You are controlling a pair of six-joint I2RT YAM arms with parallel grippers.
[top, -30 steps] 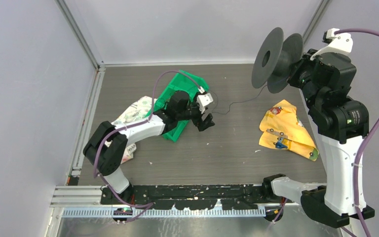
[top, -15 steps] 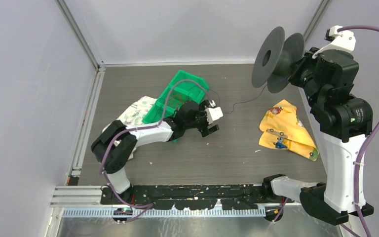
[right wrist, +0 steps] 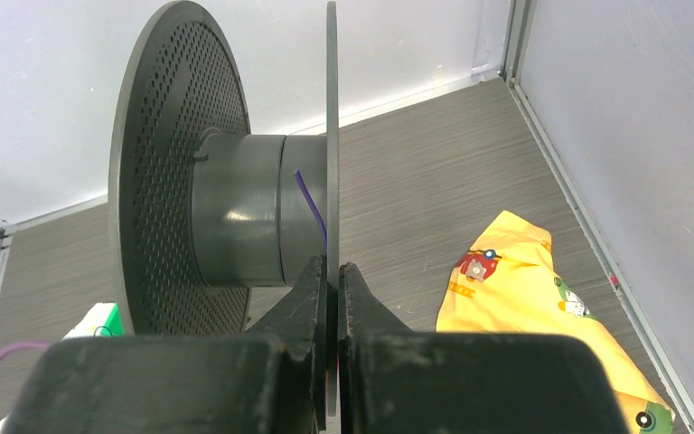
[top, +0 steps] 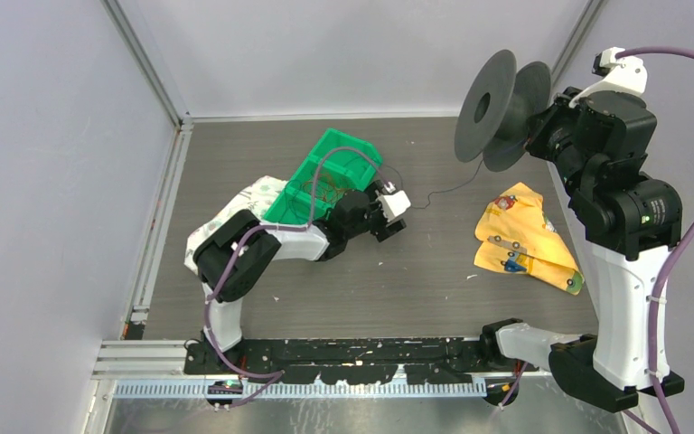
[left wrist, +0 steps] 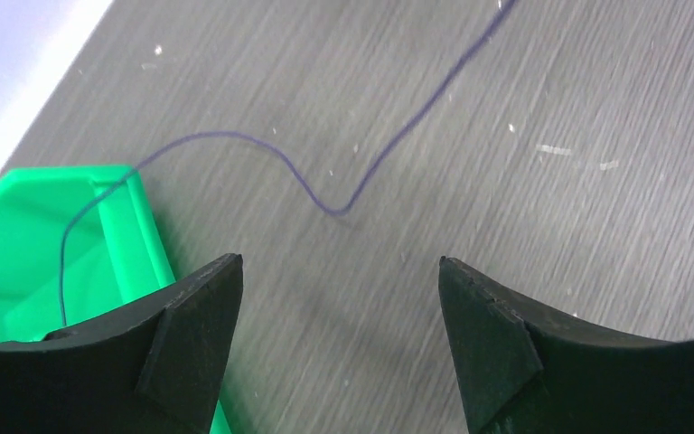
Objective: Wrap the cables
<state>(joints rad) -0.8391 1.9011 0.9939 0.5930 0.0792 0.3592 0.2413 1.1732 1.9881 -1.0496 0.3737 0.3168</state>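
**Cable (left wrist: pixel 226 136) strung from green bin (top: pixel 334 167) to spool (right wrist: pixel 235 208)**

The thin cable leaves the green bin, curls over the worktop (top: pixel 398 280) and climbs to the black spool, whose flange the right fingers (right wrist: pixel 303 303) pinch. The left fingers (left wrist: pixel 190 316) hang spread just right of the bin, clear of the cable. A yellow cloth (top: pixel 524 235) lies farther right.
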